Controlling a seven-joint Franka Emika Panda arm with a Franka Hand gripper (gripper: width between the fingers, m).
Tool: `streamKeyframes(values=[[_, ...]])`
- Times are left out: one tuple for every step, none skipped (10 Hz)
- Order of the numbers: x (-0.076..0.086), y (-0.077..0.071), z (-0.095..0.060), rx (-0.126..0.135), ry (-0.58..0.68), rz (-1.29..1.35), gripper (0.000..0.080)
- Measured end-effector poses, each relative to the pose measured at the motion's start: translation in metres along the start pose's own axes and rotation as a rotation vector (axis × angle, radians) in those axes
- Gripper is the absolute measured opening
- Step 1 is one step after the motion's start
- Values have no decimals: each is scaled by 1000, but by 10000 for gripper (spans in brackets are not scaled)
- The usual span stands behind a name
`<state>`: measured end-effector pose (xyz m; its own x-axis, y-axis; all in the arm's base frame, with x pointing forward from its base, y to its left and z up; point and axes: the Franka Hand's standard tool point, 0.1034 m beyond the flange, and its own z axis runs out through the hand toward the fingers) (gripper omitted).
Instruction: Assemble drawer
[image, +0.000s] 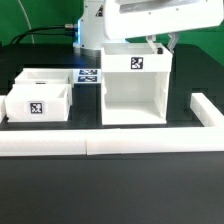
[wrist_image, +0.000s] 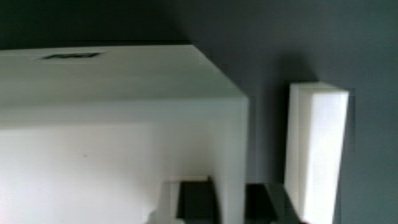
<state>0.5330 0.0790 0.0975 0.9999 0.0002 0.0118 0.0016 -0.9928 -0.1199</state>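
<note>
So, housing: the tall white plastic open-fronted box housing (image: 135, 95) stands upright on the black table (image: 110, 190), a bit to the exterior view's right of centre. Its open side faces the camera, and there's a black-and-white square marker on the top front strip.
Trays: two small white open-top trays sit on the exterior view's left, well apart from the housing. The front tray (image: 38, 103) shows a marker on its face. The back tray (image: 45, 76) is right behind it, touching or just about, can't really tell.
Gripper: the two-finger gripper (image: 163, 44) hangs at the top of the housing's side wall, on the exterior view's right. Fingers apart or together? Apart, with a gap between them.
Arm: the white robot arm (image: 130, 18) reaches in over the housing from above.
Border wall: the long low white border wall (image: 100, 143) runs along the front and turns up the exterior view's right side. In the wrist view it's near the housing's side but not touching, with dark table between.
Marker board: the thin flat white marker board (image: 88, 76) lies flat behind, between the trays and the housing.
</note>
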Motion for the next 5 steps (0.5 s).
streamKeyframes(values=[[21, 5, -1, 2, 22, 2, 42], [36, 6, -1, 6, 38, 5, 44], [47, 3, 0, 8, 50, 13, 44], [60, -1, 0, 13, 67, 28, 44], [64, -3, 1, 13, 86, 50, 44]])
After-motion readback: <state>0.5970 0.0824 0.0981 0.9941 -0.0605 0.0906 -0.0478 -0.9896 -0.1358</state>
